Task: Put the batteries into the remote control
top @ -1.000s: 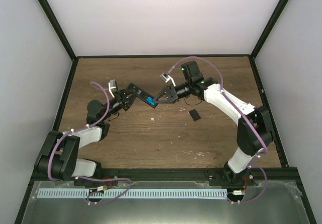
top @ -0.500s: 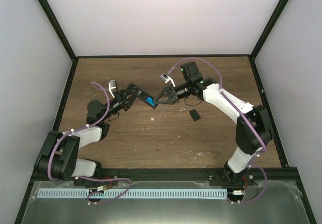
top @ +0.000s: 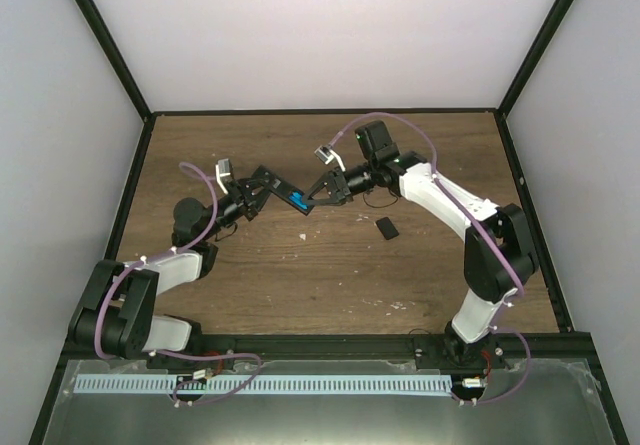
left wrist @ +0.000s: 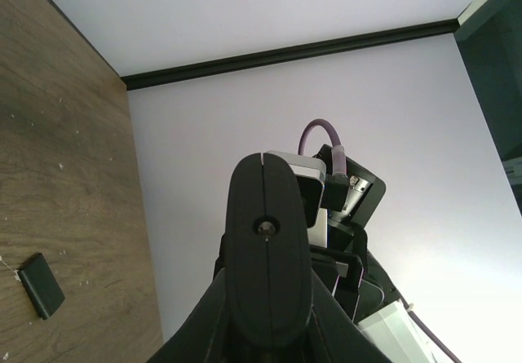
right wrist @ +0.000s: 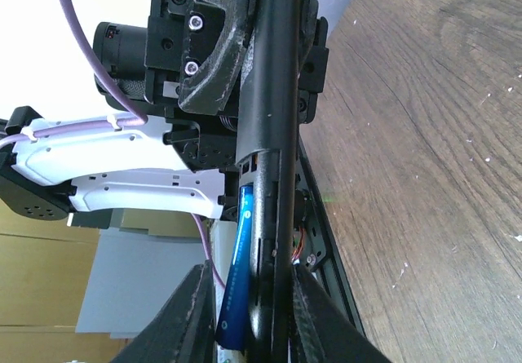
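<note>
**A:** Well, from overhead, what is seen between the two sets of jaws?

**B:** The remote control [top: 275,187] is held above the worktop [top: 330,285], slanting from the left jaws toward the right jaws. The left jaws are pressed onto its far part. A blue battery [top: 298,200] is seen at the end nearest the right jaws. A small black cover [top: 386,228] lies flat on the wood, apart from the right jaws.

**A:** And from the left wrist?

**B:** The remote control [left wrist: 267,281] is viewed end-on as a rounded black bar, pinched between the left jaws at the bottom of the view. The cover [left wrist: 41,285] is seen on the worktop [left wrist: 65,135], well to the left of those jaws.

**A:** And from the right wrist?

**B:** The remote control [right wrist: 269,94] runs straight away from the right jaws, with its near end set between the two fingers [right wrist: 186,322]. The battery [right wrist: 235,281] lies lengthwise along the bar, just inside the finger on the view's left. Whether it is fully seated cannot be told. The fingers stand close on either side, but whether they are pressed onto bar and battery cannot be told. Beyond them, the left jaws are seen closed around the bar.
</note>
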Tool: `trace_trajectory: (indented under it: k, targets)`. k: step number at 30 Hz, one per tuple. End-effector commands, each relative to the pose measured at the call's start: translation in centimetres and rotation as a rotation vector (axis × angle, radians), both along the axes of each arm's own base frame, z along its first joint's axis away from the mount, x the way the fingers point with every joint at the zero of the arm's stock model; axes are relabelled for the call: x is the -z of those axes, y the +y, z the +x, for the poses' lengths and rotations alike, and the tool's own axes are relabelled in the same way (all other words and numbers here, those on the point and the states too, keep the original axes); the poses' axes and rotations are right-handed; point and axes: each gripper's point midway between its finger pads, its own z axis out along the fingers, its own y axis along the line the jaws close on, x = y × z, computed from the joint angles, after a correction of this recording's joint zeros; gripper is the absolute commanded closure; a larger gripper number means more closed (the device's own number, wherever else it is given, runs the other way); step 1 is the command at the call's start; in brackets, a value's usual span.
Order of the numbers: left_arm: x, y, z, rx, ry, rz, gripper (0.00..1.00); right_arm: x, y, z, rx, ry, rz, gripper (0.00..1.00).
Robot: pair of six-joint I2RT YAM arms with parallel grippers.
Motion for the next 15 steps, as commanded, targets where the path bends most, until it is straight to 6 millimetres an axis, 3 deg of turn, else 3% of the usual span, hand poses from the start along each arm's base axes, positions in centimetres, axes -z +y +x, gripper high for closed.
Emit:
trace_trajectory:
  k: [1, 15]
  targets:
    - [-1.29, -0.05, -0.02, -0.007, -0.057, 0.005, 1.00, -1.53, 0.81, 0.07, -0.025, -0.045, 0.031, 0.83]
    - [-1.52, -0.12, -0.12, -0.001, -0.069, 0.005, 1.00, -1.24, 0.93, 0.43, -0.016, -0.064, 0.026, 0.94]
